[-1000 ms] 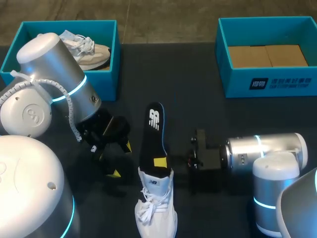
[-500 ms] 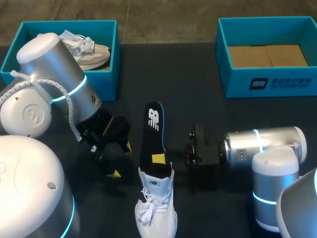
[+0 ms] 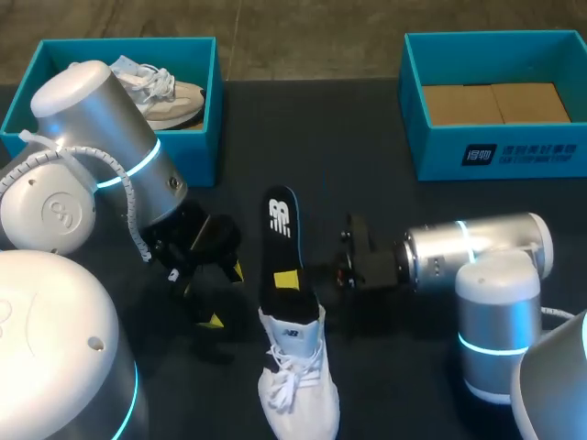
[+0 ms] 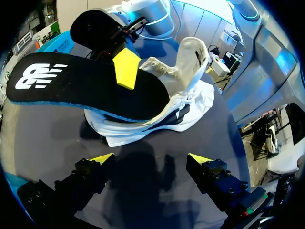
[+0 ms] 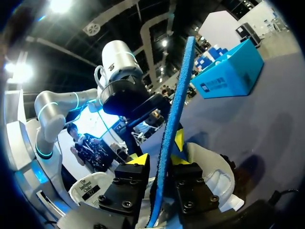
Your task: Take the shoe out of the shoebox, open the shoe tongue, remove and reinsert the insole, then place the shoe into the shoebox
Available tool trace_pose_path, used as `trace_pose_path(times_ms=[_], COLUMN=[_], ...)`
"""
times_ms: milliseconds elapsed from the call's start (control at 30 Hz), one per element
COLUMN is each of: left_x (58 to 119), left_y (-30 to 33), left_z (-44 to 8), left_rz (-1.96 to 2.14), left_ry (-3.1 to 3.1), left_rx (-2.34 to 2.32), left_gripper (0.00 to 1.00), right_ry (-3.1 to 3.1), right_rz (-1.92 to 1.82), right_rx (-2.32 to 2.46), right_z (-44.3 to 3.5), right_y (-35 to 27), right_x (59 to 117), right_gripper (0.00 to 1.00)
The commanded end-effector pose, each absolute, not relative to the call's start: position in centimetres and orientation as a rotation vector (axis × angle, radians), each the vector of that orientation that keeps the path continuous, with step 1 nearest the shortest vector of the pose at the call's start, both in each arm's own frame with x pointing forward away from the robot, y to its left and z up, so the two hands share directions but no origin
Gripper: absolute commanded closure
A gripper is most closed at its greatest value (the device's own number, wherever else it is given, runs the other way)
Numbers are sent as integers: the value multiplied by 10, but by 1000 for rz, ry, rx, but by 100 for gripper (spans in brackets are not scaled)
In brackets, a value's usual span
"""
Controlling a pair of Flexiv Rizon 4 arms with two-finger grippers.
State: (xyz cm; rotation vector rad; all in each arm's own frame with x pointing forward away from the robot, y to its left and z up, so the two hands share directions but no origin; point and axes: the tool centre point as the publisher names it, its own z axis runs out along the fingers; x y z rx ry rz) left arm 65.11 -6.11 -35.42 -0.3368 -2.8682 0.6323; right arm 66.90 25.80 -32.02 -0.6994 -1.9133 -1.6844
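Right claw (image 5: 159, 160) clamps the insole (image 3: 280, 229), seemingly rooted in the shoe (image 3: 298, 376); left claw (image 4: 150, 158) spread alongside, shoeboxes (image 3: 431, 151) behind.

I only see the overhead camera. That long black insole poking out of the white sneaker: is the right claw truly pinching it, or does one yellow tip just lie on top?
Observer: Pinching. The right wrist view shows the long black insole edge-on between the fingers of the right gripper, one yellow tip on each side.
Operator: Does its far end lie on the table?
Observer: It seems not. In the left wrist view the logo end hangs above the dark table, slanting up out of the white lace-up sneaker.
Operator: And the left claw?
Observer: The left gripper is open, only bare table between its fingers; the sneaker lies ahead of it.
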Motion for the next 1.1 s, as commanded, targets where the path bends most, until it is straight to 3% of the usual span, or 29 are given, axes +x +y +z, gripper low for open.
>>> trace_pose_path(times_ms=[33,67,1100], left_x=[651,651,651], left_y=[-61,-61,-61], left_z=[-355,-355,-355], left_rz=[632,632,632], left_ry=[-2869,-2869,-2869], left_rx=[-337,-337,-337], left_gripper=[0,0,0], right_ry=[-1914,-1914,-1829], right_rz=[-1674,-1673,-1551], right_rx=[-694,-695,-787], right_z=[-321,-321,-354], right_y=[263,263,250], right_x=[675,675,636], right_gripper=[92,100,100])
